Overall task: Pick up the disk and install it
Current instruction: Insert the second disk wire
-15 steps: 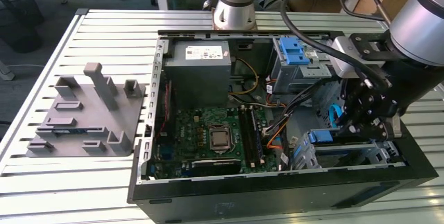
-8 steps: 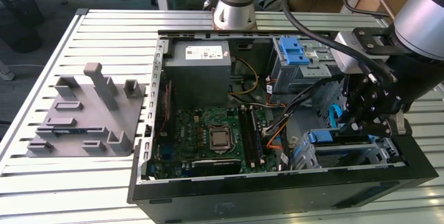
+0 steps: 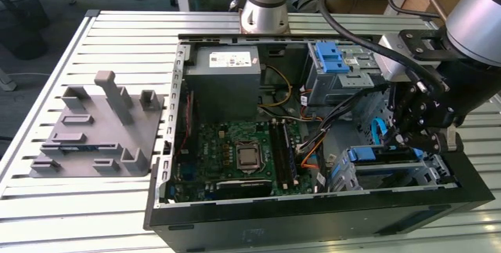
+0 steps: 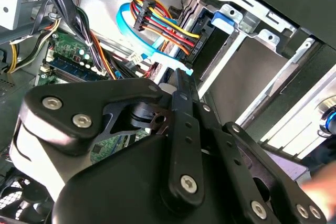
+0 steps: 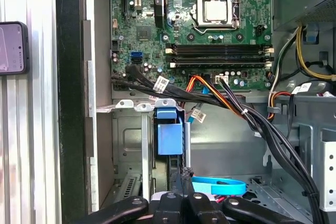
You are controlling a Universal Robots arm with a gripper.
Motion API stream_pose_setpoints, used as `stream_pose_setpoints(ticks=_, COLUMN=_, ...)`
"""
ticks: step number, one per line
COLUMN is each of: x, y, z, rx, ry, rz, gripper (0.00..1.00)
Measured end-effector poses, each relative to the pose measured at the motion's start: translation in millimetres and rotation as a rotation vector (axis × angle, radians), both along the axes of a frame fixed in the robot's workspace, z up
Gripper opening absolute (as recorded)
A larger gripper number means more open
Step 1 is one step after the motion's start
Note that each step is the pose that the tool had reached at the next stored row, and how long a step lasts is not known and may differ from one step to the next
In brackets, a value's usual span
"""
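Slatted metal forms the worktop (image 3: 94, 206), and on it lies an open computer case (image 3: 313, 218) with a grey moulded fixture (image 3: 94, 141) beside it, toward the exterior view's left. Inside the case the green motherboard (image 3: 234, 153) lies flat, and the grey power supply (image 3: 227, 83) sits at its far end. The pincer (image 3: 419, 138) hangs over the drive cage (image 3: 391, 174) at the near corner of the case, on the exterior view's right. The disk (image 5: 169, 135) already stands in that cage, and in the first wrist view its blue carrier shows between the metal walls, just ahead of the black links of the pincer. Whether the pincer is spread or pressed together, I cannot tell, because the links hide the tips in both wrist views. I judge that the step in hand is seating the disk fully. To do this well, the push should go straight along the cage rails, so that the carrier does not tilt and jam against one wall. The cable bundle (image 5: 220, 100) and the light blue data cable (image 5: 218, 186) lie very near (the blue one is just beside the pincer), so they may be caught or pinched under the carrier. A slow, even pressure seems the safest way.
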State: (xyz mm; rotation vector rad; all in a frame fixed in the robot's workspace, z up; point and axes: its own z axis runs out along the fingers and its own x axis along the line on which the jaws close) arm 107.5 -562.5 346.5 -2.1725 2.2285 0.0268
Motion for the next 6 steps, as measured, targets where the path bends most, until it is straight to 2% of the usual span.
stream_pose_setpoints(ticks=6, x=0.0, y=0.0, z=0.0, rx=0.0035, ry=0.0, rz=0.0, gripper=0.11)
